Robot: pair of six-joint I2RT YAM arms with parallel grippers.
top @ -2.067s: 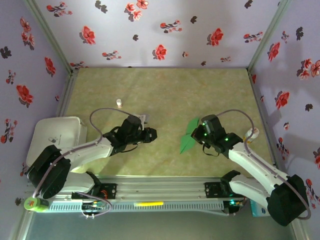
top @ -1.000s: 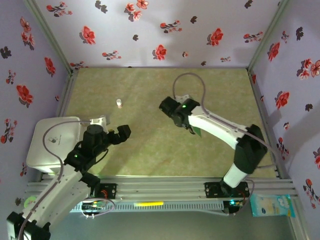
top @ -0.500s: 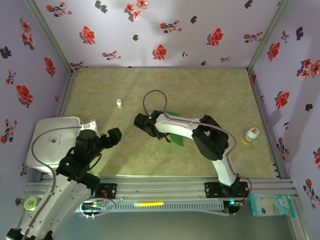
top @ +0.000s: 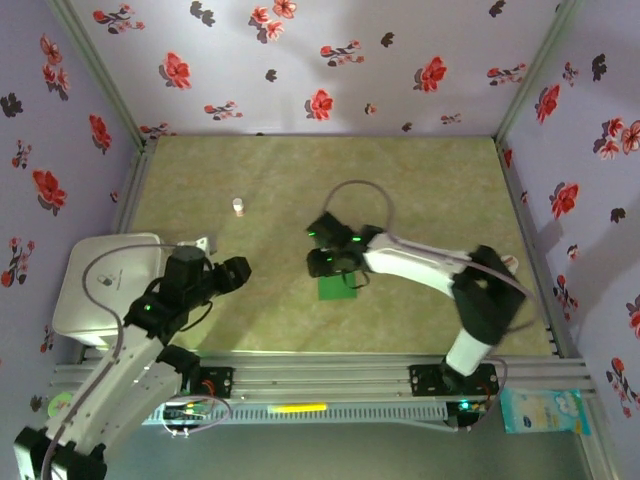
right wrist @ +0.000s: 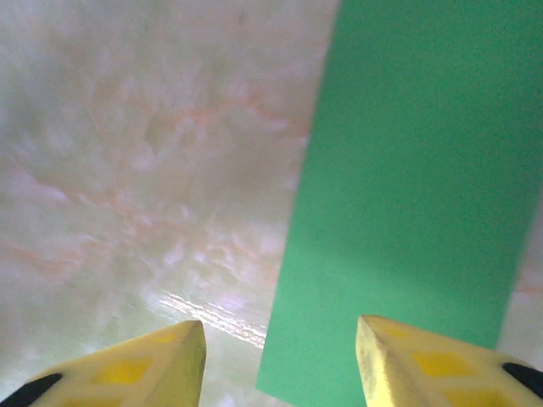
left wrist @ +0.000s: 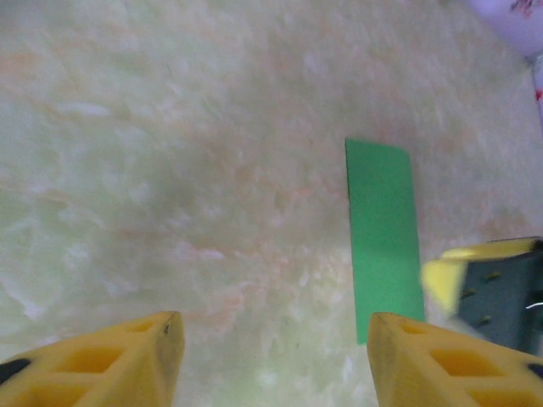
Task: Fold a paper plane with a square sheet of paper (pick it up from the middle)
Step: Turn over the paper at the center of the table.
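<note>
Square sheet of paper (top: 338,288) lies flat, middle of table (top: 420,180). No plane shape yet. Right gripper (right wrist: 278,329) just at its 12 o'clock, jaws partly open, holds nothing. Left gripper (left wrist: 271,322) off at paper's 9 o'clock, partly open, empty. Pick-up and pointy folds seem left to do.

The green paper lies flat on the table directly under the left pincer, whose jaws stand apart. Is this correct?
No, it is the right pincer, not the left. The right wrist view shows the green paper flat on the table under its parted jaws; in the top external view the left pincer stands apart from it.
</note>
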